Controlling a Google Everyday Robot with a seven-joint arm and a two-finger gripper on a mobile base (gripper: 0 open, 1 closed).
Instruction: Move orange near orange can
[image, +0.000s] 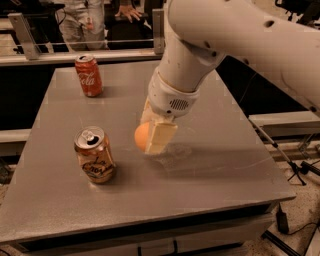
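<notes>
Holding: hand (149, 142) closed on the orange (140, 136), low over the table (225, 165)
Heading: orange can (95, 161) stands upright left of the hand, slightly nearer the front edge, apart

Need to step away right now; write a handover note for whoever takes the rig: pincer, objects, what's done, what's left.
Pincer: shut on the smooth round pale-orange fruit, at the middle of the grey tabletop.
Orange-brown drink can with silver top: upright, nearer the front, left of the fruit in the camera view, a gap between them.
Red Coca-Cola can: upright at the back left, not part of the job.
Done: fruit grasped.
Left: bring it closer to the orange-brown can, set it down, release.
</notes>
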